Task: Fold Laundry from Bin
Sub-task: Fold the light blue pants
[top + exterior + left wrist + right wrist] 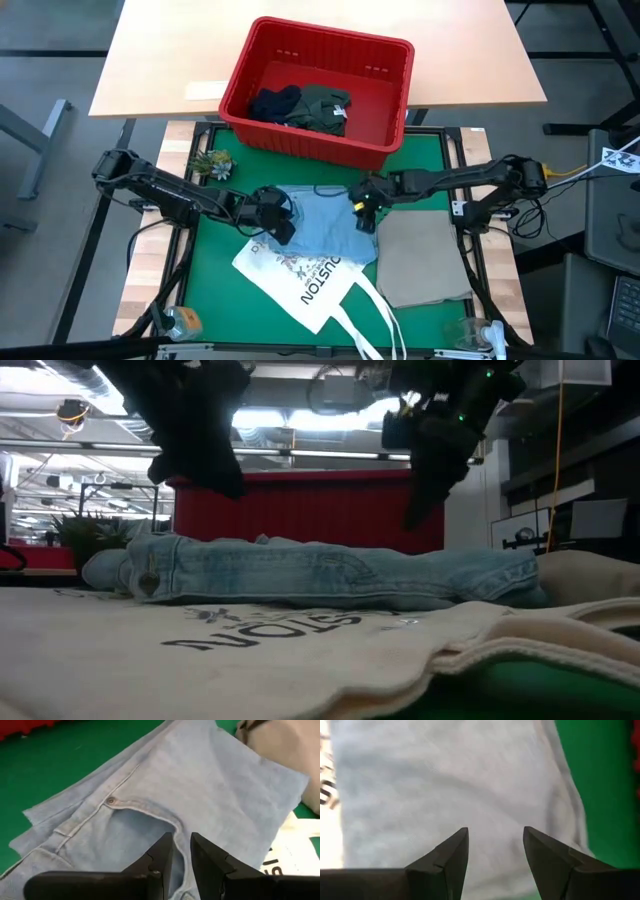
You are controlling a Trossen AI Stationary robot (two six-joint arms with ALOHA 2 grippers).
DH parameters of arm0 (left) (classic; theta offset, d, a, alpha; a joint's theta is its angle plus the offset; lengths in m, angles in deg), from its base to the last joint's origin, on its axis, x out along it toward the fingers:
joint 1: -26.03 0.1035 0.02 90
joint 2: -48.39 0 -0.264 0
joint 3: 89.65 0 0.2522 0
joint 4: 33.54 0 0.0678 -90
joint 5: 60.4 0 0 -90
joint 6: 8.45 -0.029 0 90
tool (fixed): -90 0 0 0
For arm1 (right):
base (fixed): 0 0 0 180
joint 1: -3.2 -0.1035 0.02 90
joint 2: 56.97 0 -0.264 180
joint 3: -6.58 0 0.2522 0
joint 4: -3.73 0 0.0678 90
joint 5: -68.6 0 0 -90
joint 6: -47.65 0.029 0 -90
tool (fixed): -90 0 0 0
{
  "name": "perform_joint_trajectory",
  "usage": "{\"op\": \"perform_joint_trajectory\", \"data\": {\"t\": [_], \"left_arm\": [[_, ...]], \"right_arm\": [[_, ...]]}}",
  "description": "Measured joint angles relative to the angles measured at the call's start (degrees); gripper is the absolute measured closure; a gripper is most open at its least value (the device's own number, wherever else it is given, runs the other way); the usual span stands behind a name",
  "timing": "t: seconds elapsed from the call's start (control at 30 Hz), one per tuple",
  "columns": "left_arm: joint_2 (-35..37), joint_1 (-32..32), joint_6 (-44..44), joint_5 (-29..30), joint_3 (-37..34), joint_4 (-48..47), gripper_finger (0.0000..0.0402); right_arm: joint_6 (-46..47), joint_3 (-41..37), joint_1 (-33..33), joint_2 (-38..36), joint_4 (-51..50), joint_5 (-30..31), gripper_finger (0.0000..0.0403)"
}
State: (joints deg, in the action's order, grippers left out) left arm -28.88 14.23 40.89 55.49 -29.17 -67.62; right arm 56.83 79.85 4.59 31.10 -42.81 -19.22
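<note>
Jaws apart on both: left gripper (182, 851), right gripper (496, 845) hover above flat jeans (318, 225).

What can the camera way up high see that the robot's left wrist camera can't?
Only the high view shows the red bin holding dark clothes, both arms, and the right gripper open over the jeans. Only the left wrist view shows close details: the jeans' rivet, pocket seam, and the left gripper with a narrow gap, holding nothing. Both show the blue jeans, beige cloth, white tote bag and green mat.
</note>
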Motion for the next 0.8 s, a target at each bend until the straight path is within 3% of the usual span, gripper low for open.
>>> {"op": "perform_joint_trajectory", "data": {"t": [0.23,0.43,0.63,0.8], "left_arm": [[0.0,0.0,-0.3,0.4,0.1,2.3,0.0337],[0.0,1.2,-7.6,5.0,0.1,2.2,0.0332],[0.0,4.9,-15.2,4.7,0.1,1.9,0.0284],[0.0,9.0,-18.4,3.5,0.1,1.5,0.0237]], "right_arm": [[-0.1,0.1,-4.9,0.9,6.0,3.4,0.0212],[-0.2,0.1,-5.0,1.1,5.7,6.4,0.0212],[-3.5,0.1,-3.5,1.1,5.6,7.6,0.0212],[-5.4,0.1,-1.8,1.1,4.5,14.9,0.0212]]}}
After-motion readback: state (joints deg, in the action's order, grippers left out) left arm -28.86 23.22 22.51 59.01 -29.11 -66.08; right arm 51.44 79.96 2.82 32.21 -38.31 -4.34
